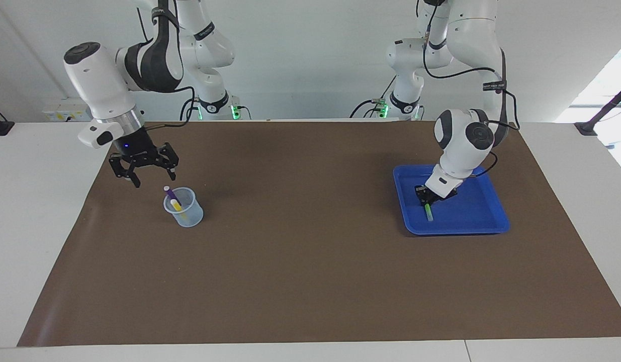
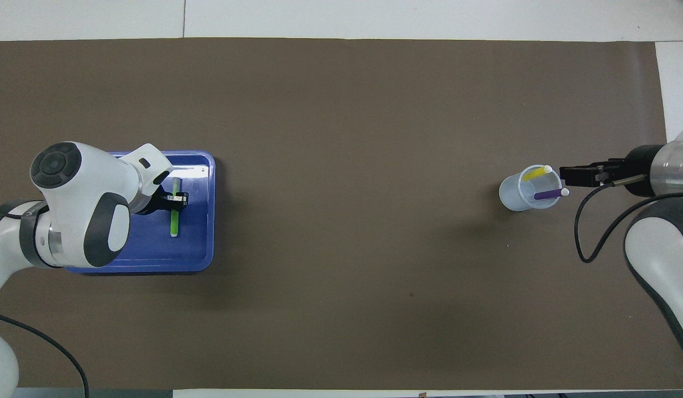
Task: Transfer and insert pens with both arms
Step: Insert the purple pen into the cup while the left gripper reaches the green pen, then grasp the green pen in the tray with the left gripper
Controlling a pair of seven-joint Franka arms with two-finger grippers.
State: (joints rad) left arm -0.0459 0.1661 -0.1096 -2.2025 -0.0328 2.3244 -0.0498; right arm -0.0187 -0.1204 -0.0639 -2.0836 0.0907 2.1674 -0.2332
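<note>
I see a tray (image 1: 491, 221) on the mat (image 1: 310, 281) at the left arm's end of the desk, one pen (image 1: 428, 211) lying in it. At the right arm's end a cup (image 1: 187, 216) holds two pens (image 1: 175, 204).

The brown mat (image 1: 300, 261) lies bare between the clear cup (image 1: 184, 211) and the blue tray (image 1: 491, 221), a broad open lane. Purple pen (image 1: 170, 193) and yellow pen (image 1: 176, 205) lean out of the cup's mouth, crowding it. The left gripper (image 1: 425, 197) blocks the tray's middle, clamped on the green pen (image 1: 429, 211).
</note>
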